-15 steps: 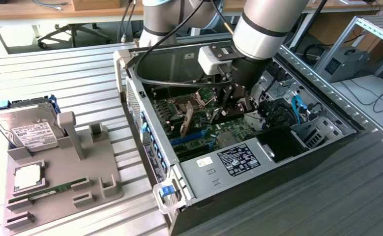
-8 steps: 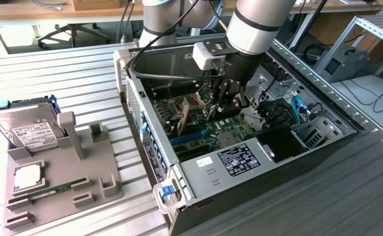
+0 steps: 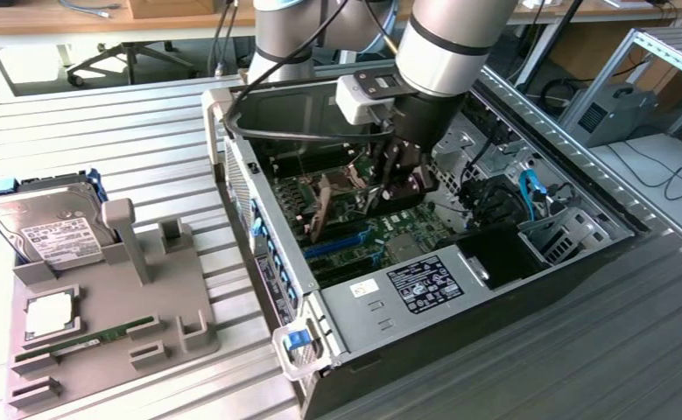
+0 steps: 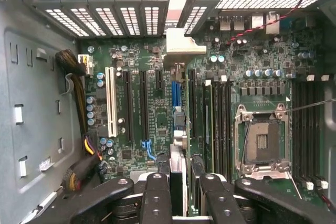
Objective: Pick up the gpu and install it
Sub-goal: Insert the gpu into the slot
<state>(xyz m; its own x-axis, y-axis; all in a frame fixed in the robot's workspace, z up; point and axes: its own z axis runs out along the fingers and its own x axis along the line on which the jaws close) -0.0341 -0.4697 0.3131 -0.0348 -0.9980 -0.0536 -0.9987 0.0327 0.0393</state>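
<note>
The thin, flat dark gpu (image 4: pixel 177 179) is held edge-on between the black ribbed fingers (image 4: pixel 156 198) of the end effector (image 4: pixel 180 195), clenched on it, above the green motherboard (image 4: pixel 157 103) inside the grey metal computer case (image 3: pixel 376 302).

Ribbed metal table (image 3: pixel 119 140), wooden desks (image 3: pixel 37 16) behind

The exterior view looks down from high and far on the open computer case (image 3: pixel 434 289); the wrist view peers close past the pincer (image 4: pixel 181 182) at its motherboard (image 4: pixel 157 103), seen in both.
</note>
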